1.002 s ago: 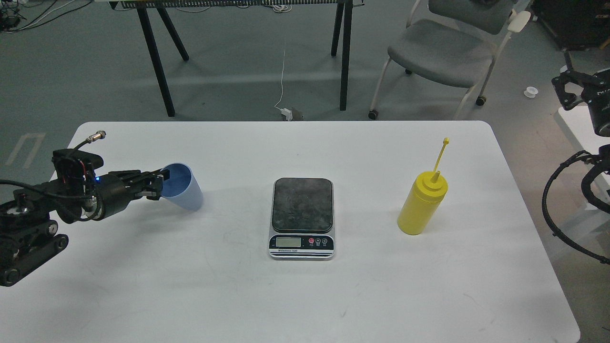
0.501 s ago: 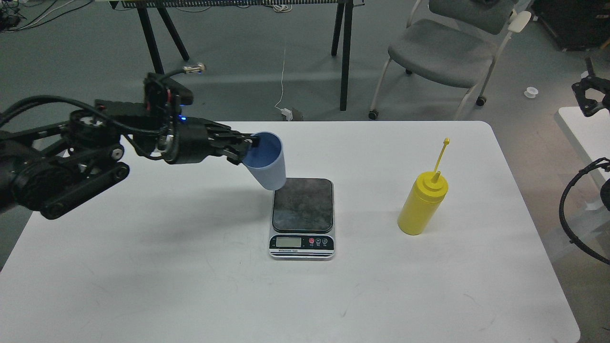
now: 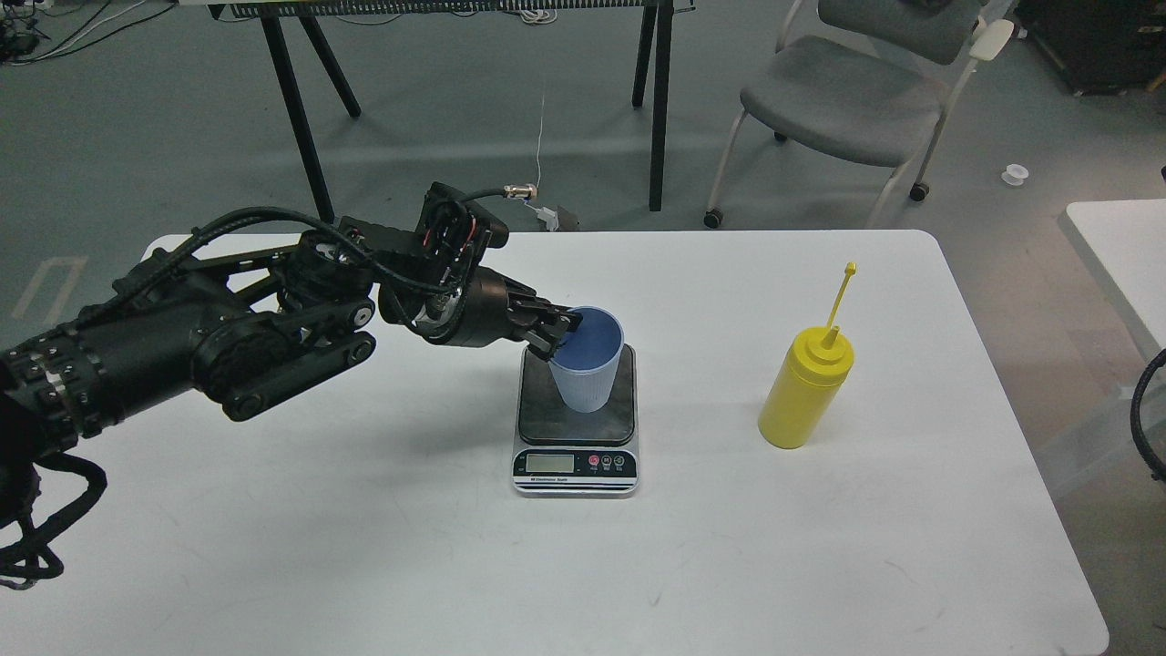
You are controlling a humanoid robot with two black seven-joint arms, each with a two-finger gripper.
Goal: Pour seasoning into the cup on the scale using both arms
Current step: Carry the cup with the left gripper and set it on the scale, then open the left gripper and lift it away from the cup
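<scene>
The light-blue ribbed cup (image 3: 588,374) stands on the dark plate of the scale (image 3: 576,460) at the table's middle. My left gripper (image 3: 557,335) comes in from the left and is shut on the cup's left rim, one finger inside and one outside. The yellow seasoning bottle (image 3: 805,390) stands upright to the right of the scale, its cap strap sticking up. My right gripper is out of view; only a loop of cable shows at the right edge.
The white table (image 3: 364,547) has rounded corners and its far edge lies just behind my left arm. A grey chair (image 3: 847,91) and black trestle legs (image 3: 301,118) stand beyond it. A second white table (image 3: 1125,246) is at the right edge.
My left arm has carried the cup from the table's left side, lifted it, moved right and lowered it onto the scale plate. My right arm has withdrawn out of view.
</scene>
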